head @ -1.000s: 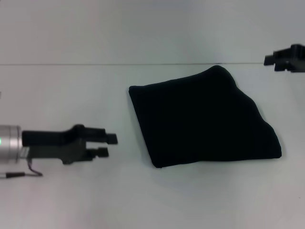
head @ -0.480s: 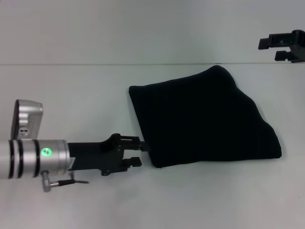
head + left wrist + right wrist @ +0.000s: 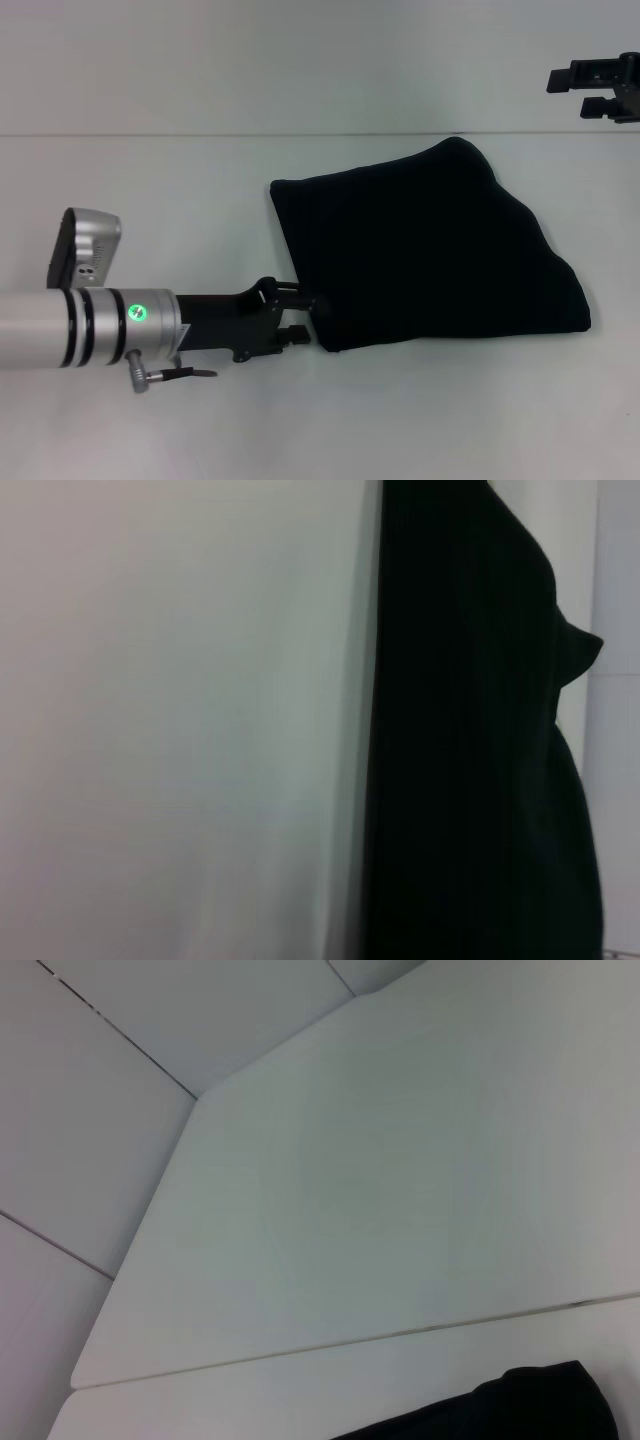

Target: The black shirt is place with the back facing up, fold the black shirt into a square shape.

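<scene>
My head camera looks forward and down over the table (image 3: pixel 150 180). My left wrist camera sits close against the black shirt (image 3: pixel 470 780). My right wrist camera looks from farther off, sharing only the shirt's edge.

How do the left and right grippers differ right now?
Left gripper sits low at the near-left corner of the black shirt, fingers open around its edge; right gripper hangs far back at the right, clear of the shirt. The left arm reaches well in; only the right's tip shows. Both are black and open.
</scene>
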You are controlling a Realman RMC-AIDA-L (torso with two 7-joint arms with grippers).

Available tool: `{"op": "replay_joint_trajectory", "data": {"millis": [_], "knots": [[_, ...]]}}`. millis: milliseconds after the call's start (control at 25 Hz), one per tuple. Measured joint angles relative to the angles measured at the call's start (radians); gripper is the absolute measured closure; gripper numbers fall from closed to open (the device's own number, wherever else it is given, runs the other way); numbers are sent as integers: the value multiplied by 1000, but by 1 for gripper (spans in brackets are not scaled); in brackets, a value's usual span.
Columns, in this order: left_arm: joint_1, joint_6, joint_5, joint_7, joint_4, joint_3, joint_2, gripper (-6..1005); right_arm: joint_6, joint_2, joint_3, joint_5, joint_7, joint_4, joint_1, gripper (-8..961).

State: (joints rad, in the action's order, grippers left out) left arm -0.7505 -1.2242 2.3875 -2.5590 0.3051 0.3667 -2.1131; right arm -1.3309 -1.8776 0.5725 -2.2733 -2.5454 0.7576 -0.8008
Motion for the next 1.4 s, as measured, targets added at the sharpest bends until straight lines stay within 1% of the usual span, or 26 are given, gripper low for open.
{"op": "replay_joint_trajectory", "data": {"millis": [80,240,440,560,720,920,1120,1240,1320,1360,1400], "knots": [[-12,24,5,4,-13,8,-4,471,0,0,-1,0,0,0,0,140],[-28,64,6,6,-22,52,-17,474,1,0,-1,0,1,0,0,138],[-33,68,5,7,-22,57,-23,478,1,1,-2,0,1,2,3,134],[-27,61,-13,46,-19,50,-25,481,1,3,-2,0,1,3,7,132],[-27,57,-13,48,-20,52,-25,666,1,3,-3,0,1,1,9,130],[-27,52,-13,48,-17,53,-25,853,1,5,-3,0,1,-1,9,127],[-26,40,-12,89,-15,54,-24,903,1,7,-3,0,1,-1,11,123],[-20,9,-12,134,-9,54,-16,933,0,7,-3,0,0,-1,11,121],[2,-27,-11,151,13,53,-10,953,-2,8,-3,0,-1,-1,11,120],[39,-76,-10,158,58,52,-5,963,-3,8,-3,0,-2,-2,11,119],[39,-76,-10,158,58,52,-5,961,-3,8,-4,0,-3,-2,11,119]]}}
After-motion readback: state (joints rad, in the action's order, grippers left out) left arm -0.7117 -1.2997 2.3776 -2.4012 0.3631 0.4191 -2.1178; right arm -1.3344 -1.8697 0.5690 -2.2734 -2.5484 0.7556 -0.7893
